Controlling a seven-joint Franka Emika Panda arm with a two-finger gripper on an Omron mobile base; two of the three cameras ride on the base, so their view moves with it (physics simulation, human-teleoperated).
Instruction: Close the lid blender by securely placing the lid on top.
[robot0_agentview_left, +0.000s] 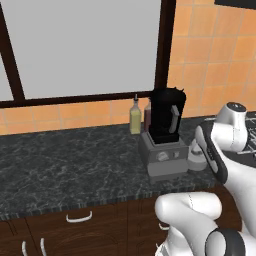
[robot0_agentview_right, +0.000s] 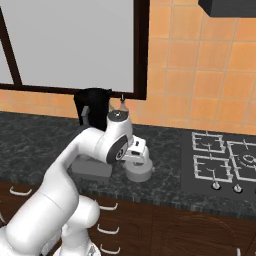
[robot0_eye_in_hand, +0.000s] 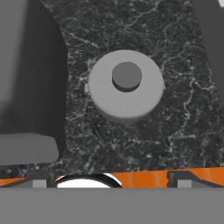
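The blender (robot0_agentview_left: 165, 131) stands on the dark counter, a tall black jar (robot0_agentview_right: 93, 107) with no cover, on a grey boxy base (robot0_agentview_left: 161, 159). Right of the base the light-grey lid (robot0_agentview_right: 139, 173) lies flat on the counter, knob up. My gripper (robot0_agentview_right: 137, 158) hangs straight above it, pointing down, a short way off it. In the hand view the lid (robot0_eye_in_hand: 126, 85) is centred just ahead of the gripper (robot0_eye_in_hand: 111, 183), whose fingertips (robot0_eye_in_hand: 40, 182) stand wide apart and open with nothing between them. The arm partly covers the lid (robot0_agentview_left: 196, 161) in the left base view.
A yellowish bottle (robot0_agentview_left: 135, 118) and a dark red bottle (robot0_agentview_left: 147, 114) stand against the tiled wall behind the blender. A gas hob (robot0_agentview_right: 225, 161) lies to the right. The counter's front edge (robot0_agentview_left: 75, 207) runs above the drawers.
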